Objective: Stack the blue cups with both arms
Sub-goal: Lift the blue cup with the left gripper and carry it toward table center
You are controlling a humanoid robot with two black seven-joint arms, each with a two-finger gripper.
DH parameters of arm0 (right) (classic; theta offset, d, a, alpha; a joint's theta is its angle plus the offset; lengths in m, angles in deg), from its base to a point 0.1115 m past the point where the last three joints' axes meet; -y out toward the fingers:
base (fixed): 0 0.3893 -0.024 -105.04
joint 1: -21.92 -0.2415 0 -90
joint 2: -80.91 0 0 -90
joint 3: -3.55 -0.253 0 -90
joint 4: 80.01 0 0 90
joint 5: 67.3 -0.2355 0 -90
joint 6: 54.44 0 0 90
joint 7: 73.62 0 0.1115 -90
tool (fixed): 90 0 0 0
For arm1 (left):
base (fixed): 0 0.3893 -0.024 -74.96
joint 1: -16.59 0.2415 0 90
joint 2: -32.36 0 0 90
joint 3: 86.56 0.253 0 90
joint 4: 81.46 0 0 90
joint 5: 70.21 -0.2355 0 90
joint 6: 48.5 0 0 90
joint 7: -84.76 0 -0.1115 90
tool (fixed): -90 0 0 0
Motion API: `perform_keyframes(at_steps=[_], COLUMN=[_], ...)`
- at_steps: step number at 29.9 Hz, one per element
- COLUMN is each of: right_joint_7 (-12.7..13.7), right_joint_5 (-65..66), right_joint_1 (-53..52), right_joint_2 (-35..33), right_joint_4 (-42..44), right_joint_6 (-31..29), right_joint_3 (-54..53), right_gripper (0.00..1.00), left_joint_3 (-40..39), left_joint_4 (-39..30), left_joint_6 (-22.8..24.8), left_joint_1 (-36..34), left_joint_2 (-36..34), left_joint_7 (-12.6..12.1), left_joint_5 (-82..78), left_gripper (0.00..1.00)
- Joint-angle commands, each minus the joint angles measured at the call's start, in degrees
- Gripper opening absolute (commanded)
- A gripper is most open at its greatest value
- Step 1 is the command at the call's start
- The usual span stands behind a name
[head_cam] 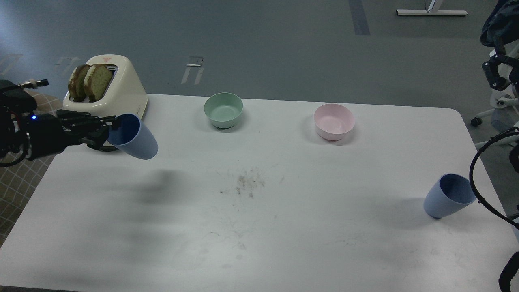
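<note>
White table (259,243): left fingers (106,129) grip one blue cup (136,138); no legible writing.

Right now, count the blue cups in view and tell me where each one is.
2. One blue cup is held tilted above the table's left side by the left gripper, near the toaster. The other blue cup stands upright by the right edge.

I'm seeing one cup (136,137) hanging above the table's (259,227) left edge, just before the toaster (106,86). Two bowls (223,110) (334,121) are sitting side by side behind centre. The other cup (448,196) is standing near right.
</note>
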Motion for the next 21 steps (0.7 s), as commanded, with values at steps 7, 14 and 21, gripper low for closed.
perform_keyframes(at_steps=[7,14,21], right_joint_7=[-0.01,-0.01,-0.01], right_joint_5=[0.00,0.00,0.00], right_joint_1=[1.41,2.90,2.91], right_joint_2=[-1.61,-1.70,-2.05], right_joint_4=[-1.07,-1.15,-1.15], right_joint_6=[0.00,0.00,0.00], right_joint_3=[-0.38,-0.90,-0.90], right_gripper=[1.00,1.00,1.00], left_joint_3=[2.36,10.63,12.74], left_joint_4=[1.23,6.77,15.29], left_joint_6=[13.02,13.11,13.29], left_joint_1=[-12.20,-16.96,-18.45], left_joint_2=[20.66,28.94,34.83], left_joint_7=[-1.83,-2.71,-3.68], left_joint_5=[-10.57,-11.37,-11.81], left_gripper=[0.00,0.00,0.00])
